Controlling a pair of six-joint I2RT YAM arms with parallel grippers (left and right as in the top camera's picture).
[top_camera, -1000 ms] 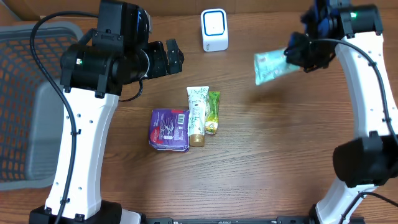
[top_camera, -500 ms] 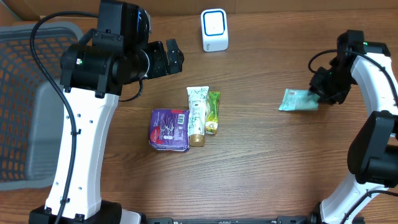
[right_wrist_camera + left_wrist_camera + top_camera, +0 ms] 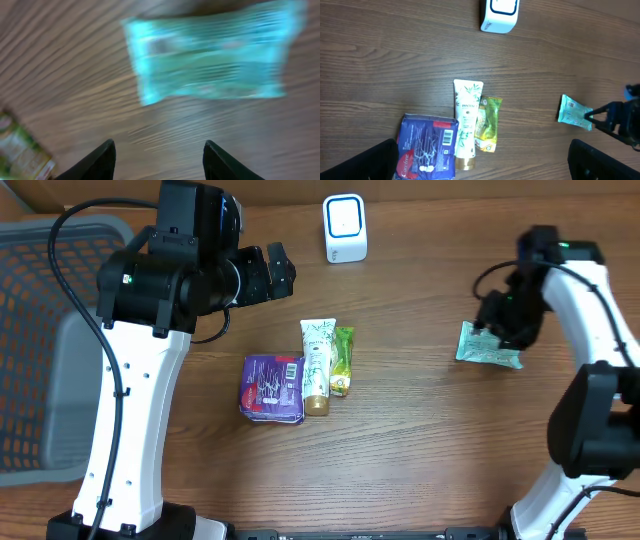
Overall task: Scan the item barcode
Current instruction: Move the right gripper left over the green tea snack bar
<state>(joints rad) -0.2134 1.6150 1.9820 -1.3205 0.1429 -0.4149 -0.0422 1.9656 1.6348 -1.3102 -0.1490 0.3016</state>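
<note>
Wood table [image 3: 400,450], teal packet [image 3: 488,345], right fingers [image 3: 97,162] apart

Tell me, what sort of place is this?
Likely a mock shop checkout on a wooden table: a small white scanner box, packaged goods such as a Pantene tube and a purple packet, and a mesh basket alongside.

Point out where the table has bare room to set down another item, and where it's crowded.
Widest bare wood lies between the green sachet and the teal packet. The strip between the purple pack and the near edge is also free. Crowded: purple pack, white tube and sachet lie side by side, and the right pincer hangs by the packet.
</note>
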